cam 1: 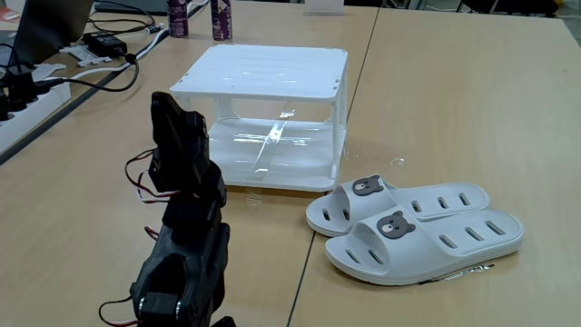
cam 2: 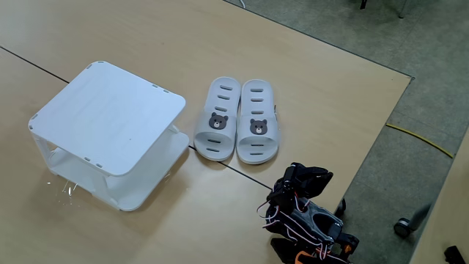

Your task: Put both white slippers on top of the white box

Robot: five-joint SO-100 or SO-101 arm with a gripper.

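In a fixed view taken from low at the table's edge, the arm (cam 1: pixel 186 236) stands folded in the foreground, a dark stack of joints with red and white wires. Its pincer cannot be made out here, so I cannot tell whether it is wide or narrow. The rack (cam 1: pixel 263 68) sits behind the arm, its flat solid top bare. The two slippers (cam 1: pixel 413 222) lie side by side on the table (cam 1: pixel 472 100) to the right of the rack, near its front leg, touching along their inner edges, bear patches toward the arm.

The risk I see from here is that the slippers touch, so a grasp on the near one could drag or tip its neighbour. The thin rack legs could also be knocked if a carried slipper swings in low.

In the other fixed view, from above, the arm (cam 2: pixel 304 213) is curled up at the lower right, well apart from everything; the pincer's state is again hidden. The slippers (cam 2: pixel 236 121) lie just beside the rack (cam 2: pixel 110 117), soles down, neither on top of it. Nothing is done yet. The rubber looks soft, so a pinch on the strap may slip, and a slipper set too near the top's rim could slide off.
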